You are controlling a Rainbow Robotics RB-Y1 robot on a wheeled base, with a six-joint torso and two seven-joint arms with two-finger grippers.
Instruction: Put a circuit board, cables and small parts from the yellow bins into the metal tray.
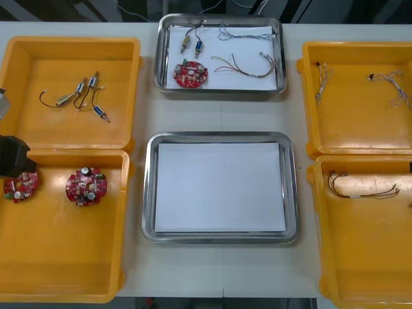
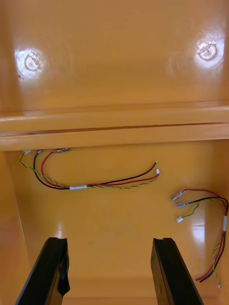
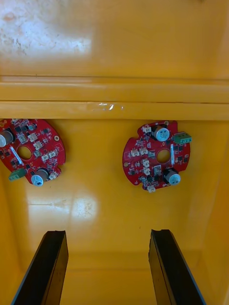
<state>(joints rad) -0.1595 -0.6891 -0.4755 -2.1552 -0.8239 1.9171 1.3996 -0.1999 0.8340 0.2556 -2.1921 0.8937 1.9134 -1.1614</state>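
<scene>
My left gripper (image 3: 107, 233) hangs spread over the near-left yellow bin (image 1: 64, 257). One circuit board (image 3: 157, 156) lies flat by the bin's far wall, apart from a second board (image 3: 29, 152), so either can be taken alone. My right gripper (image 2: 109, 240), also spread, hovers over red and yellow cables (image 2: 90, 183) in the near-right bin (image 1: 367, 257). The metal tray (image 1: 149, 193) at bench centre holds nothing yet, and I judge the route to it unobstructed.

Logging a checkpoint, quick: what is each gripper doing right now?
Left gripper: open, holding nothing, near the circuit boards.
Right gripper: open, holding nothing, near the red and yellow cables.
</scene>
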